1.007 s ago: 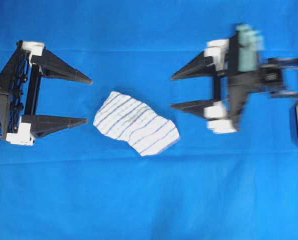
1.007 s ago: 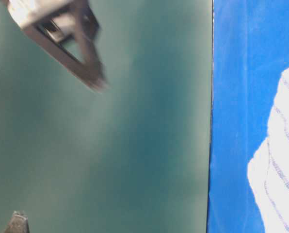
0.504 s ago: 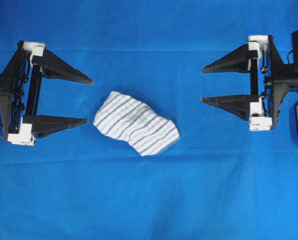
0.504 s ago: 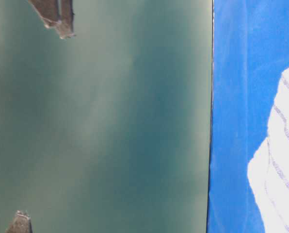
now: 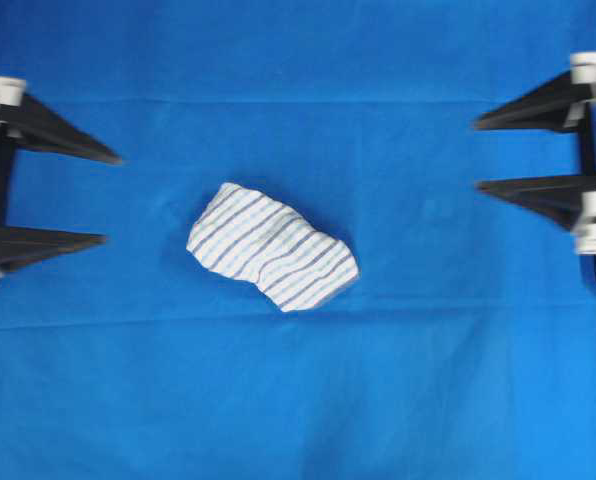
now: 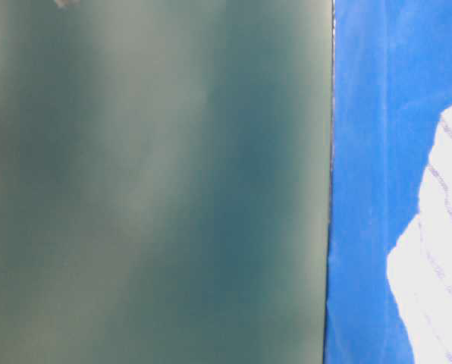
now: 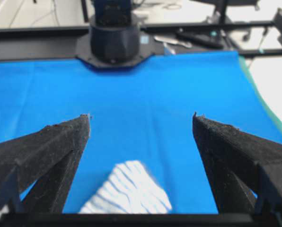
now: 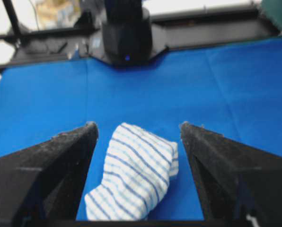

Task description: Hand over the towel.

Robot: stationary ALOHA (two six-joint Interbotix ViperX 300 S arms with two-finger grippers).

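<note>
towel (image 5: 271, 246): white, thin blue-grey stripes
cloth under it (image 5: 298, 400): plain bright blue
my left gripper (image 5: 110, 198): black fingers
my right gripper (image 5: 476, 155): black fingers, white fittings

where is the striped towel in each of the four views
Overhead: towel just left of centre, lying apart from both sets of open jaws.
Table-level: at the right edge, lower half.
Left wrist: bottom centre, between the jaws.
Right wrist: lower centre, between the jaws.
Shared landmark: the blue cloth under it.
</note>
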